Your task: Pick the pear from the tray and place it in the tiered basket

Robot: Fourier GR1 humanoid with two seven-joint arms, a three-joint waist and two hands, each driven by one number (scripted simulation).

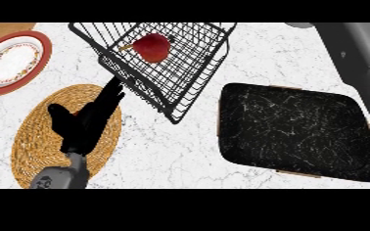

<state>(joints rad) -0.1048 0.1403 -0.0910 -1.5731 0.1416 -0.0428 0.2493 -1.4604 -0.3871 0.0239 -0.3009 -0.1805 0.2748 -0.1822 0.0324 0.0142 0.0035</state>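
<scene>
A red pear [151,47] lies inside the black wire tiered basket [189,88] at the top middle of the head view. The dark speckled tray [292,132] sits to the right with nothing on it. My left hand [85,118] is over the woven mat at lower left, fingers straight and pointing up toward the basket's lower left corner, holding nothing. The fingertips reach close to the basket's wire; I cannot tell whether they touch. My right hand does not show.
A round woven mat [43,142] lies under my left hand. A red-rimmed plate [18,58] sits at the far left. A grey curved object [350,49] occupies the upper right corner. White marbled counter runs between basket and tray.
</scene>
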